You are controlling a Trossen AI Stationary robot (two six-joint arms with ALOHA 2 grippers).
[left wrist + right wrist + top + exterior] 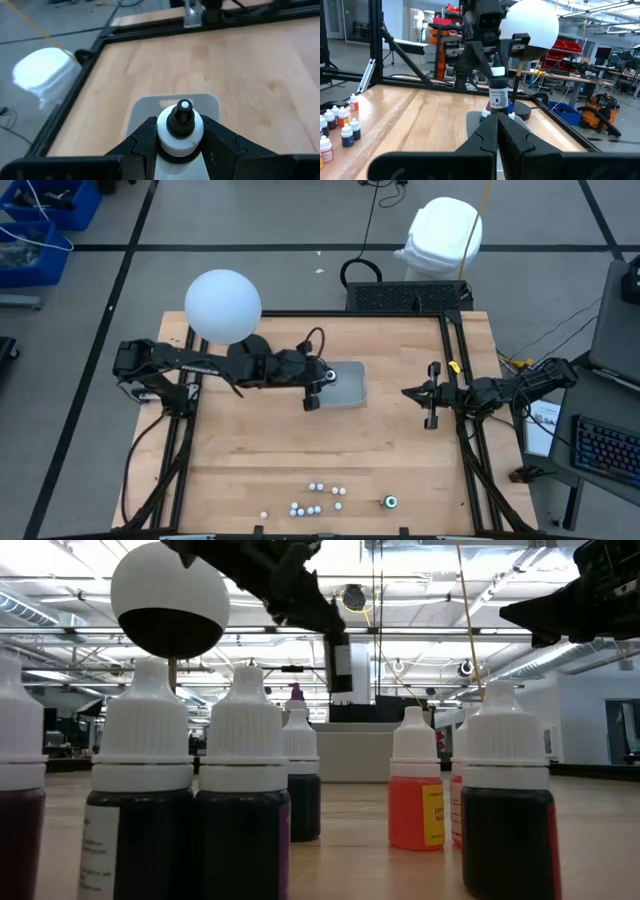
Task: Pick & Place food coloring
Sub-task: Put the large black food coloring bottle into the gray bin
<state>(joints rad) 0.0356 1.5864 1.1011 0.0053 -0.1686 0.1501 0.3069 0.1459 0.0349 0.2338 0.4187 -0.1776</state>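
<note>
one black-labelled, white-collared bottle (pixel 497 94) clamped in left end effector (pixel 180 137); right end effector (pixel 497 131) together.

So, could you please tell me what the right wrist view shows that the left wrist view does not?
Only the right wrist view shows the held bottle's dark body and label, plus the group of small bottles on the table. Only the left wrist view shows that bottle's cap tip from above and the white bag on the floor. Both show the left claw gripping the bottle over the clear tray.
</note>
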